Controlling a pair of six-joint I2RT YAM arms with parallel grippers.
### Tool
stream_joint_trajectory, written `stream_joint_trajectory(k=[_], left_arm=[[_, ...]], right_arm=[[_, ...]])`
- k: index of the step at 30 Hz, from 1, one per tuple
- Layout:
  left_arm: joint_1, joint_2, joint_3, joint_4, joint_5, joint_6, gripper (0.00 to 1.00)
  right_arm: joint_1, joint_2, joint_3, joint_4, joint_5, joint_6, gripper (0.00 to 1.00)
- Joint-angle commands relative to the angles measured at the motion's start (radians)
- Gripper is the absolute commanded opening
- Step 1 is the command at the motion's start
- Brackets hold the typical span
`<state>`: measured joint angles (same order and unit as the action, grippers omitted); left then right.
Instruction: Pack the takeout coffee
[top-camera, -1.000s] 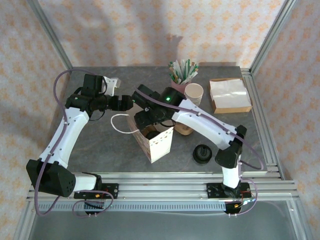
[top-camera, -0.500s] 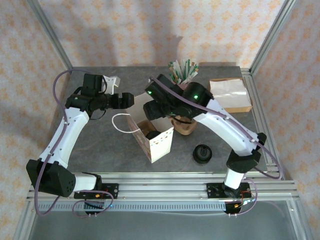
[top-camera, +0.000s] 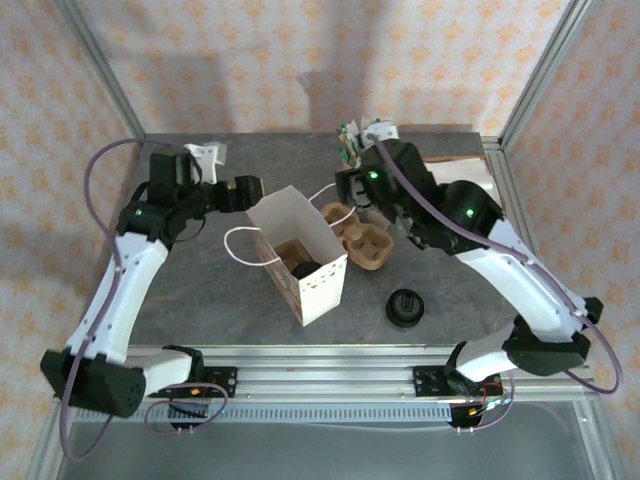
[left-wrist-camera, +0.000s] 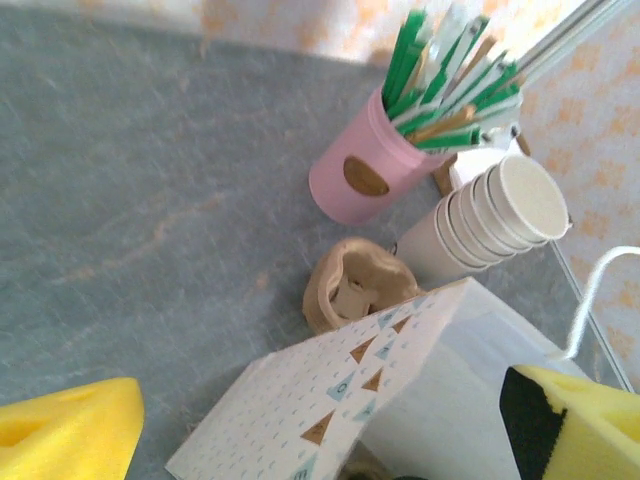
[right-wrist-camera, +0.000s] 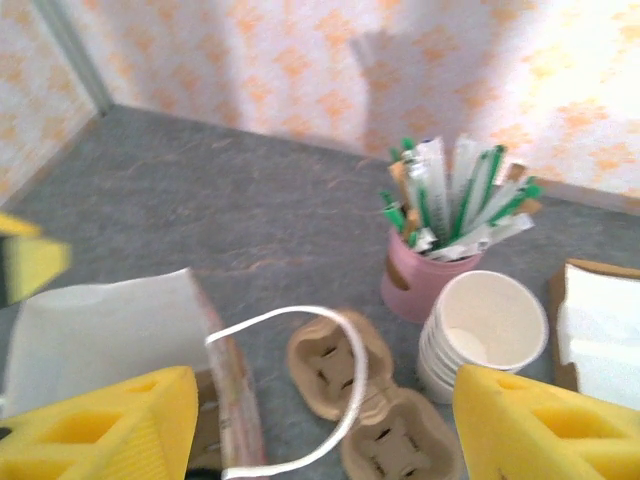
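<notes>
- My left claw (top-camera: 249, 190) hangs over the far-left edge of the bag (top-camera: 300, 258), jaws wide, nothing in them.
- From the left wrist, the left claw (left-wrist-camera: 320, 420) has one yellow finger (left-wrist-camera: 62, 435) on each side of the frame and the bag's (left-wrist-camera: 400, 390) patterned wall below the gap.
- My right claw (top-camera: 346, 190) is over the far-right side of the bag, by the handle (top-camera: 322, 190), with the jaws apart.
- From the right wrist, the right claw (right-wrist-camera: 325, 400) has the white handle (right-wrist-camera: 300, 385) looping across the gap between the fingers (right-wrist-camera: 100, 420). It isn't pinched. I can't tell whether it touches either one.
- The bag stands upright on the bench (top-camera: 200, 290), mouth open. There's something brown and something dark inside, but I can't tell what.
- A black lid sits on the bench, near-right of the bag and clear of it. It's well apart from both claws.
- The carrier (top-camera: 362, 242) lies just beside the bag's right wall, between the bag and the cup stack (right-wrist-camera: 485, 330).
- The pink straw cup (right-wrist-camera: 430, 280) is at the far edge, just beside the stack.
</notes>
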<state>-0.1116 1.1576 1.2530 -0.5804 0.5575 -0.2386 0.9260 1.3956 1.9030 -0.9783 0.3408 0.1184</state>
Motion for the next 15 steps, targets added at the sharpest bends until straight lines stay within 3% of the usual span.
stream_joint_trajectory(k=[1,7,15], left_arm=[[0.000,-0.110,-0.056,0.094,-0.143,0.002,0.95],[0.004,-0.201,-0.108,0.122,-0.318,-0.009,0.96],[0.037,-0.215,-0.138,0.130,-0.412,-0.054,0.96]], right_arm=[[-0.074,-0.082,-0.090,0.140,-0.005,-0.007,0.67],[-0.216,-0.201,-0.247,0.170,-0.073,0.028,0.65],[-0.454,-0.231,-0.341,0.188,-0.250,0.044,0.65]])
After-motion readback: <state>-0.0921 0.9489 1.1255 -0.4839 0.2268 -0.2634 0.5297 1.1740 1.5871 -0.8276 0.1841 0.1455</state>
